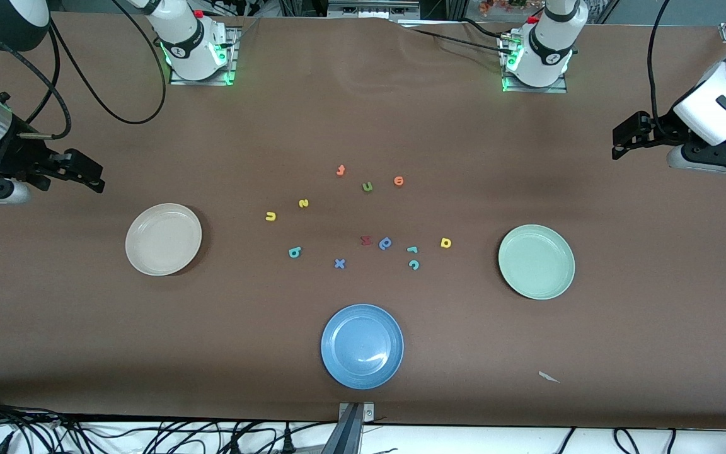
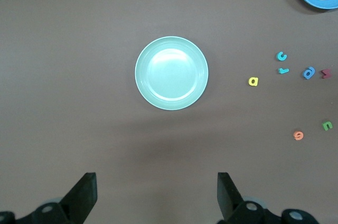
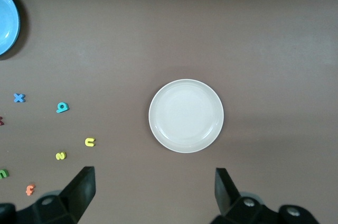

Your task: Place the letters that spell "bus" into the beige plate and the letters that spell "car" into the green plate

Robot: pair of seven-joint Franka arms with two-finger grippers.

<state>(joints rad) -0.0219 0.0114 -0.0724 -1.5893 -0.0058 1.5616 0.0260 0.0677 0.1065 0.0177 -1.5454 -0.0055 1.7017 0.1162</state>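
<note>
1. R gripper point(image 1: 89, 173): jaws wide apart, holding nothing, hanging over bare table at the right arm's end, waiting.
2. Beige plate point(image 1: 163, 239): empty, just beside that gripper's spot, between it and the letter spread.
3. "bus" letters: yellow u point(image 1: 270, 216), teal b point(image 1: 295, 253), yellow s point(image 1: 303, 203). All flat on table, well apart from each other, on the beige-plate side of the spread. b nearest the front cam, s farthest.
4. Mid spread: green u point(image 1: 367, 186), orange e point(image 1: 399, 181), blue p-shape point(image 1: 386, 243). Not wanted. Blue plate point(image 1: 362, 346) nearer the front cam, also not wanted.
5. "car" letters: teal r point(image 1: 412, 249), teal c point(image 1: 414, 264) just beside it, yellow a point(image 1: 445, 243) closest to green plate.
6. Green plate point(image 1: 536, 261): empty, toward the left arm's end.
7. L gripper point(image 1: 628, 135): jaws wide apart, empty, over bare table at the left arm's end, waiting.
8. Key relation, as judged: b/u/s closer to R arm, c/a/r closer to L arm, so each arm probably best suited to its own side. Letters tiny and flat, so a straight-down, well-centred pinch likely needed.
</note>
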